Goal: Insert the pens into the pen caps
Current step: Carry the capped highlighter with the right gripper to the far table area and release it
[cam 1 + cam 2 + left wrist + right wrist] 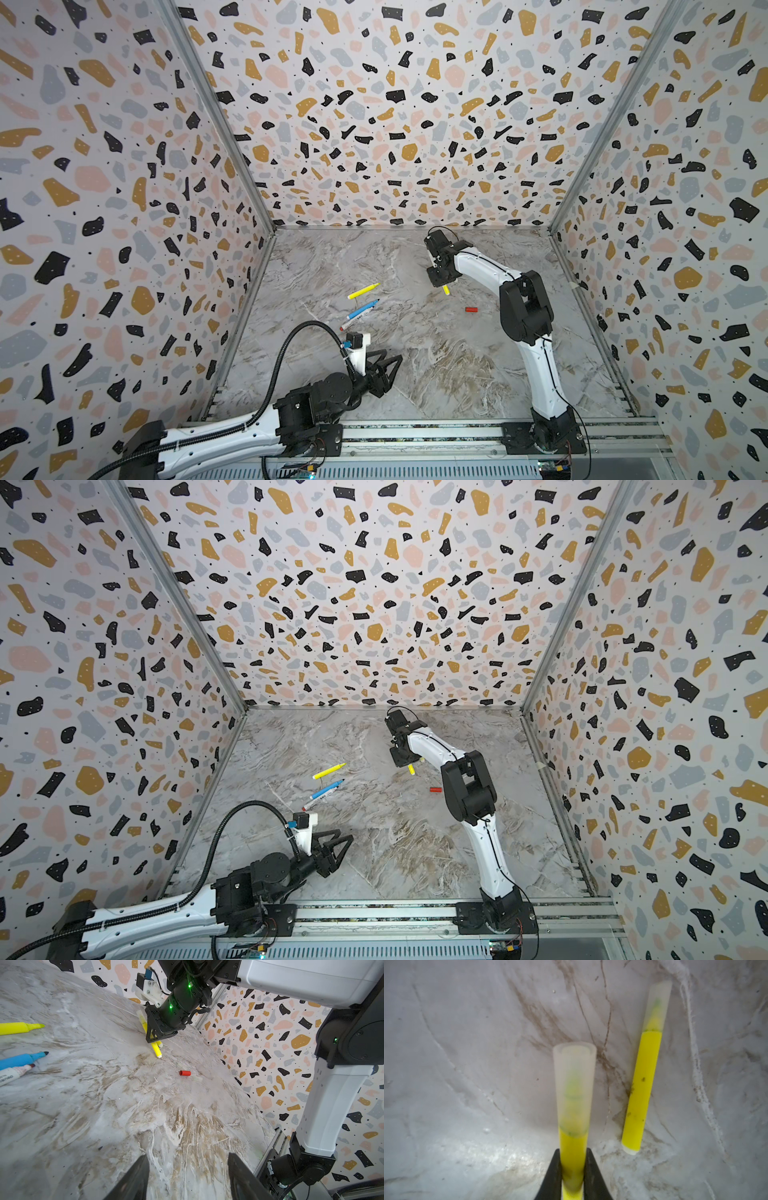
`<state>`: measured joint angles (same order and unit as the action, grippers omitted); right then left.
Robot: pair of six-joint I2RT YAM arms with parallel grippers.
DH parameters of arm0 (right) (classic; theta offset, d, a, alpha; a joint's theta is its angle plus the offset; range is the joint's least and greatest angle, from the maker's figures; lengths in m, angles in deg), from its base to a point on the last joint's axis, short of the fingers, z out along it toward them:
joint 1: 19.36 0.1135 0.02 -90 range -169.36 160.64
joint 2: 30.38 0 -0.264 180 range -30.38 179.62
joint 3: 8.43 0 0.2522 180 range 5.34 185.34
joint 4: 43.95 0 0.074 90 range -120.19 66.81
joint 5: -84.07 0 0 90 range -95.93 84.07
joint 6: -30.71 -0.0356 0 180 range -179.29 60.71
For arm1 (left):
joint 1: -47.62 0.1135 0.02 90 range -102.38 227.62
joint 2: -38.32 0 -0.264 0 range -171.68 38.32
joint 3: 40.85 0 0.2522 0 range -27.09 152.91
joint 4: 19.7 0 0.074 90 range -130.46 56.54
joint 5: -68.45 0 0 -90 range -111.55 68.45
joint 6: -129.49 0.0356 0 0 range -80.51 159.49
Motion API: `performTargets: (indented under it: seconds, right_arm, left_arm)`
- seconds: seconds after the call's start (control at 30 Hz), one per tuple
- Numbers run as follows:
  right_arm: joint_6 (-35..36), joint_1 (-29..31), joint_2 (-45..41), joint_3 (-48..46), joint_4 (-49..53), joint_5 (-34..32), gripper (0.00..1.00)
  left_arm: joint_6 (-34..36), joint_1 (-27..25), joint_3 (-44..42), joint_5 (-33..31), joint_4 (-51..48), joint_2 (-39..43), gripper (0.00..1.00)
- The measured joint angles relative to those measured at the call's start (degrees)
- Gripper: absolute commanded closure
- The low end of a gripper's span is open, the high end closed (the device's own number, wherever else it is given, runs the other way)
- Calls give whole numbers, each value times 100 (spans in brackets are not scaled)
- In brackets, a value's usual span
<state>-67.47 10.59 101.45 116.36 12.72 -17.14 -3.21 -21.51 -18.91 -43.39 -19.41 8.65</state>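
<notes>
My right gripper [573,1153] is shut on a yellow pen [572,1142] whose tip sits inside a pale translucent pen cap [574,1084]. A second yellow pen [641,1093], also capped, lies on the table beside it. In both top views this gripper [441,279] [405,762] hangs low at mid-table. To the left lie an uncapped yellow pen [363,291] [328,771], a blue pen [363,309] [327,789] and a white-barrelled pen [351,323]. A red pen cap [471,309] [435,789] [185,1073] lies on the table. My left gripper [392,363] [188,1157] is open and empty near the front.
Two pale caps [197,1078] [181,1066] lie next to the red one, faint against the marble table [436,365]. Patterned walls close in three sides. A metal rail [415,432] carrying both arm bases runs along the front edge.
</notes>
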Motion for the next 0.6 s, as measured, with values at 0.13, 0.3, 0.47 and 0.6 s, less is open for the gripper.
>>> performTargets:
  seconds: [0.13,0.3,0.47,0.6]
  right_arm:
    - [59,-83,221,363,109,-164,87]
    - [109,-151,415,754,273,-345,59]
    - [142,-166,461,951,295,-433,54]
    - [142,-131,398,789,229,-455,55]
  left_arm:
    - [0,0,0,-15,-129,46,40]
    - [0,0,0,-22,-243,111,40]
    - [2,0,0,-42,-345,116,40]
    - [4,0,0,-85,-378,116,40]
